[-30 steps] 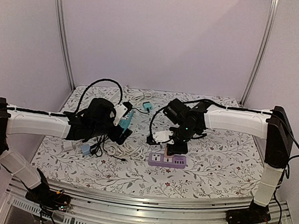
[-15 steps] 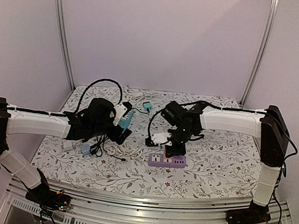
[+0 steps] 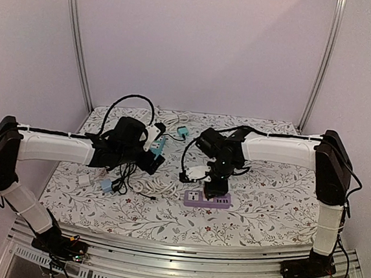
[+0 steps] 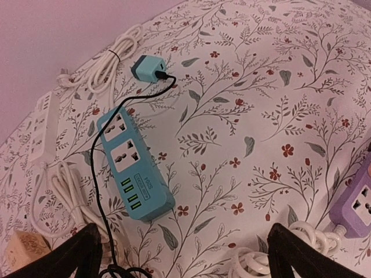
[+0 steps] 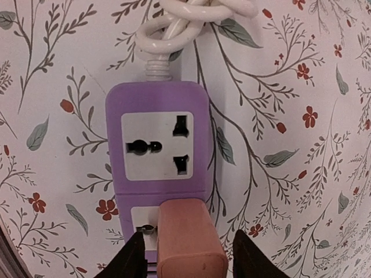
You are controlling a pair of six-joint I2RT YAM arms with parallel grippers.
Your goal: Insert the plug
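Observation:
A purple power strip (image 5: 156, 95) lies flat on the flowered table; it also shows in the top view (image 3: 196, 198). An orange plug (image 5: 188, 237) stands in its second socket, and the first socket above it is empty. My right gripper (image 5: 188, 260) hangs straight over the strip (image 3: 215, 182). Its fingers (image 5: 130, 260) stand on either side of the plug with a small gap on each side, so it is open. My left gripper (image 4: 185, 263) is open and empty above the cloth, near a teal power strip (image 4: 133, 168).
A teal charger (image 4: 148, 68) with a black cable lies beyond the teal strip. A white power strip (image 4: 43, 124) and coiled white cords (image 4: 113, 58) lie at the left. The purple strip's white cord (image 5: 185, 20) coils beside it. Metal posts stand at the back corners.
My right gripper has moved left and down over the purple strip with the orange plug, which now stands in the second socket. My left arm has shifted a little towards the back.

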